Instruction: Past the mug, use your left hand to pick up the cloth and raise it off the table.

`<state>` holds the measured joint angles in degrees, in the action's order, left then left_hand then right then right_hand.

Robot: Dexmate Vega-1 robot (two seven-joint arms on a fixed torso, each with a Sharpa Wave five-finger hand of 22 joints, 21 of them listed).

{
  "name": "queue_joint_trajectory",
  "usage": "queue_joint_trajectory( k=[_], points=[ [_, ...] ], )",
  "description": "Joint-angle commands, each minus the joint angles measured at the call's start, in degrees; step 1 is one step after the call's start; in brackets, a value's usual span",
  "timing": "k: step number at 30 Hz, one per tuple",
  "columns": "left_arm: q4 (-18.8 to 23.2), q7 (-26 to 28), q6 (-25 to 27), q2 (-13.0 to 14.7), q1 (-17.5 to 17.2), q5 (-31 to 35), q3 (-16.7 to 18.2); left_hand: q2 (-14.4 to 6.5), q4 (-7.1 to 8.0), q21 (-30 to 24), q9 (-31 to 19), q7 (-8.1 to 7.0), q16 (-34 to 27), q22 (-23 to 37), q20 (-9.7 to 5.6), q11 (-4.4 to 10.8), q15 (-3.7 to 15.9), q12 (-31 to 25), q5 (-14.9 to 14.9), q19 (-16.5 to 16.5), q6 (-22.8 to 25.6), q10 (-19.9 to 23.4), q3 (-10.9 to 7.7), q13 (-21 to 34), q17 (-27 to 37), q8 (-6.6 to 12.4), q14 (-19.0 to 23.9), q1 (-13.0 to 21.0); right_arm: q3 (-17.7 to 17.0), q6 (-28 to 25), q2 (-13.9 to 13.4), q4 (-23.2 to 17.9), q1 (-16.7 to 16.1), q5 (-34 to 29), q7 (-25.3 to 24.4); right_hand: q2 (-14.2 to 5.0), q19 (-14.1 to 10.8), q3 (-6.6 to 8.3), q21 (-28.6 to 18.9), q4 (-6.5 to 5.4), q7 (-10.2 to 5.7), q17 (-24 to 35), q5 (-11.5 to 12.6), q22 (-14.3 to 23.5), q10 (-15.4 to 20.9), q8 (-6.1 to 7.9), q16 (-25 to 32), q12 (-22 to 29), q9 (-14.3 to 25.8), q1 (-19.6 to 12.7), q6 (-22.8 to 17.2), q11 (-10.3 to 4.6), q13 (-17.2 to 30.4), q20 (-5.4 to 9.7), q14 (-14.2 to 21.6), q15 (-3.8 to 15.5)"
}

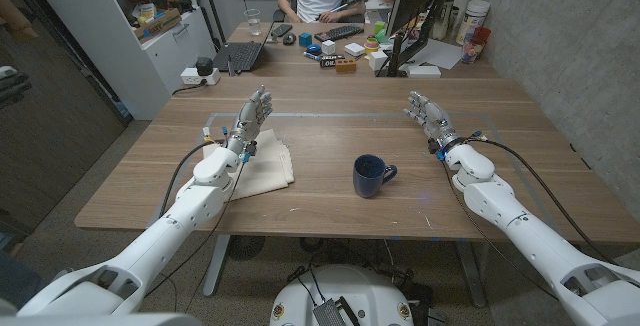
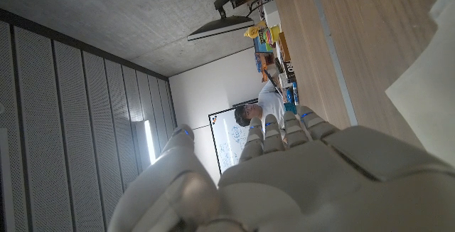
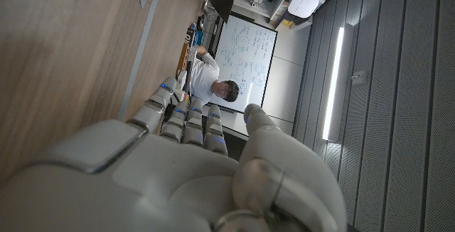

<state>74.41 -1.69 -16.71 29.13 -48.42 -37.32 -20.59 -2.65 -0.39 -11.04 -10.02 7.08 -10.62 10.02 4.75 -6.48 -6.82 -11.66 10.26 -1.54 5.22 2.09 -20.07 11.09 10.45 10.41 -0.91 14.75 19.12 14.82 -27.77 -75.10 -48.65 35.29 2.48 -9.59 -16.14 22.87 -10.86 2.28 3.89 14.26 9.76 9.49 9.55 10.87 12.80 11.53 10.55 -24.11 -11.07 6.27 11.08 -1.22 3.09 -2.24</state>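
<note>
Left hand stands over the far edge of the cloth, fingers extended and slightly apart, holding nothing; its wrist and forearm cross the cloth's left part. The cloth, cream and folded to a rough rectangle, lies flat on the table on the robot's left, its long axis running roughly left to right with the right corners skewed a little toward the far edge. From the fingertips the cloth lies back toward the robot and slightly left, so my read is that the hand must draw back and drop, not reach farther out. In the left wrist view a pale corner of cloth shows beside the hand. Bare wood lies between the cloth and the dark blue mug, which stands upright just right of it, handle pointing right, apart from the cloth; likely room enough to lift without brushing it. Well right, the right hand is held above the table, fingers apart, empty and much farther from the cloth.
</note>
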Motion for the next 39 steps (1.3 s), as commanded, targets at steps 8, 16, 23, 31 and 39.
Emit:
queue_joint_trajectory(
  k=[8,16,23,31,39],
  points=[
    [0.64,-0.03,0.58,-0.55,-0.98,0.79,1.33,-0.03,-0.10,-0.32,-0.23,1.91,-0.26,0.30,0.62,-0.53,-0.54,-0.42,0.39,0.04,0.33,-0.03,-0.27,0.26,0.15,0.25,0.08,0.40,-8.60,-4.35,6.56,-1.49,-2.24,-7.72,4.46,-0.29,-0.40,0.37,-0.30,-0.07,0.07,0.06,0.33,0.31,0.50,0.25,0.22,0.28,0.26,-0.57,-0.34,-0.06,0.29,0.04,0.41,0.08],
    [1.74,0.17,1.02,0.33,-1.79,1.43,1.60,-0.06,-0.20,-0.33,-0.22,1.81,-0.33,0.30,0.60,-0.37,-0.44,-0.51,0.38,0.05,0.57,0.17,-0.23,0.26,0.16,0.35,0.24,0.34,-10.51,-5.15,7.91,-2.22,-2.94,-9.50,5.66,-0.31,-0.41,0.37,-0.30,-0.06,0.01,0.05,0.34,0.31,0.49,0.25,0.23,0.26,0.26,-0.56,-0.34,0.04,0.29,0.06,0.42,0.07],
    [3.90,1.50,1.53,1.82,-2.97,2.49,2.05,-0.06,-0.34,-0.33,-0.20,1.61,-0.37,0.30,0.48,-0.28,-0.25,-0.56,0.38,0.04,0.64,0.31,-0.20,0.26,0.15,0.36,0.39,0.35,-11.38,-4.85,8.52,-2.80,-3.21,-11.14,5.81,-0.30,-0.41,0.35,-0.29,-0.06,0.02,0.04,0.34,0.31,0.49,0.25,0.23,0.25,0.26,-0.53,-0.35,-0.05,0.29,0.05,0.42,0.08],
    [7.19,1.16,4.14,6.01,-3.56,4.87,1.67,-0.10,-0.66,-0.29,-0.19,1.44,-0.37,0.29,0.69,-0.32,-0.26,-0.58,0.38,-0.06,0.48,0.38,-0.30,0.26,0.12,0.30,0.47,0.65,-12.13,-4.60,9.66,-1.60,-3.16,-11.17,6.91,-0.32,-0.53,0.34,-0.33,-0.06,0.00,0.03,0.34,0.31,0.46,0.21,0.26,0.23,0.25,-0.51,-0.26,-0.08,0.29,0.11,0.47,0.10],
    [10.49,2.25,6.09,9.34,-4.34,7.23,1.66,-0.17,-1.14,-0.17,-0.19,1.26,-0.33,0.27,1.35,-0.08,-0.15,-0.56,0.40,-0.38,0.30,0.35,-0.49,0.26,0.08,0.27,0.48,1.18,-12.31,-4.68,10.14,-1.24,-2.72,-11.70,7.52,-0.29,-0.55,0.31,-0.32,-0.06,0.06,0.02,0.33,0.31,0.46,0.21,0.30,0.22,0.25,-0.47,-0.25,-0.03,0.29,0.10,0.57,-0.04]
  ],
)
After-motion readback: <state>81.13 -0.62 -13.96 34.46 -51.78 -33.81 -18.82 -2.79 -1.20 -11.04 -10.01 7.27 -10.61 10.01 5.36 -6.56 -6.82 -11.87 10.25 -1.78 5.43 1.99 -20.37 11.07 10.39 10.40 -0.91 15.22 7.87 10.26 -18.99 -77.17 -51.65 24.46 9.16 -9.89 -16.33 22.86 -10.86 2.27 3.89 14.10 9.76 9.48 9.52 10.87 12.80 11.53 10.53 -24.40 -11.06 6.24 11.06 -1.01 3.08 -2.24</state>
